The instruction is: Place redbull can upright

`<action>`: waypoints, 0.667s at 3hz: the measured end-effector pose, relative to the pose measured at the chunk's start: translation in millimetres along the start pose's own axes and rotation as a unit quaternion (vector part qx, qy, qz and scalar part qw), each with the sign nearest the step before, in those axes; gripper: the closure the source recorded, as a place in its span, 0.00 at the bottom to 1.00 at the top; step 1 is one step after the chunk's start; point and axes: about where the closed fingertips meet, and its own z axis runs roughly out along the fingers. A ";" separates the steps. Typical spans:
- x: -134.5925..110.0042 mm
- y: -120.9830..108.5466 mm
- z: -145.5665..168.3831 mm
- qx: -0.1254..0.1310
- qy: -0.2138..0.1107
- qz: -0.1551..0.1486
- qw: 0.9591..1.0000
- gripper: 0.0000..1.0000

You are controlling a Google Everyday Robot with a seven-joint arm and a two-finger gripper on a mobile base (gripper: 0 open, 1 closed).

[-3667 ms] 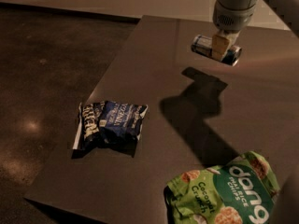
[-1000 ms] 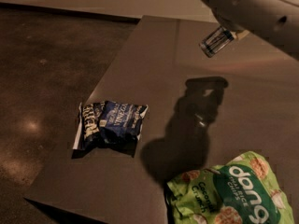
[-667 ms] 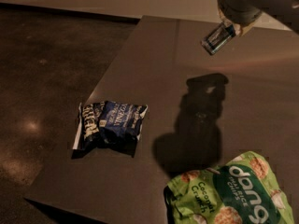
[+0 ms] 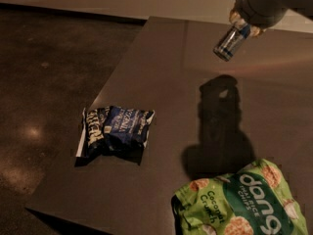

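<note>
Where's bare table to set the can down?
Widest free patch: table centre and far side, between blue snack bag on the left and green chips bag at near right. The end effector, top right, holds redbull can tilted above it. Near right corner is crowded.

Arm (image 4: pixel 268 1) enters high at the far right.
Its gripper (image 4: pixel 243 26) hangs below the grey wrist, angled down and left, fingers clamped on the tilted redbull can (image 4: pixel 229 43).

At upper right above the desk (image 4: pixel 161 72), the tool (image 4: pixel 241 25) grips a tilted can (image 4: pixel 230 42); a blue snack bag (image 4: pixel 115 129) and a green chips bag (image 4: pixel 244 204) lie on it.
</note>
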 end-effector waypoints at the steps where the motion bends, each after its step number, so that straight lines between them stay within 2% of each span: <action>1: -11.6 7.0 6.0 0.036 0.015 -0.065 0.997 1.00; 2: -20.8 6.6 9.5 0.090 0.034 -0.115 0.989 1.00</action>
